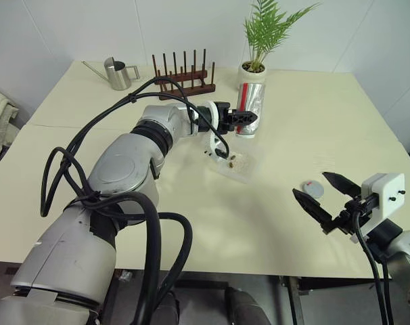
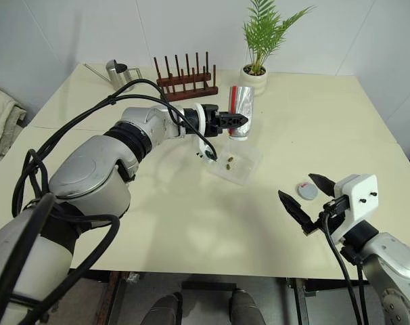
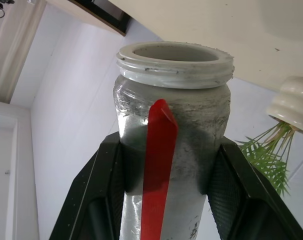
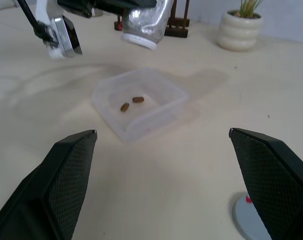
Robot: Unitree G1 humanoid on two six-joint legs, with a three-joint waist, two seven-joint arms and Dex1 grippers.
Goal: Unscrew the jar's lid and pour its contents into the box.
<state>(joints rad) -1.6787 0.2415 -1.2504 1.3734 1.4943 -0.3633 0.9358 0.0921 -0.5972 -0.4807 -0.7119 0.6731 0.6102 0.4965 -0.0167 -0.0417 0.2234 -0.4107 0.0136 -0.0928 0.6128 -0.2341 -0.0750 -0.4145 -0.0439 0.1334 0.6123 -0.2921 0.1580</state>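
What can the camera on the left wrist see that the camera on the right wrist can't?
Left wrist view alone: the jar's open threaded mouth, its red stripe, and the left gripper clamping its sides.

Right wrist view alone: the box with two brown pieces inside, the lid on the table, and the open right gripper.

Both: the jar and the white plant pot.

I see silver-grey arm shells, black joint rings, looped black cables, white wrist block with two dark screws, black textured fingers

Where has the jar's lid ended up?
The lid lies flat on the table, on the robot's right, beside the open right claw.
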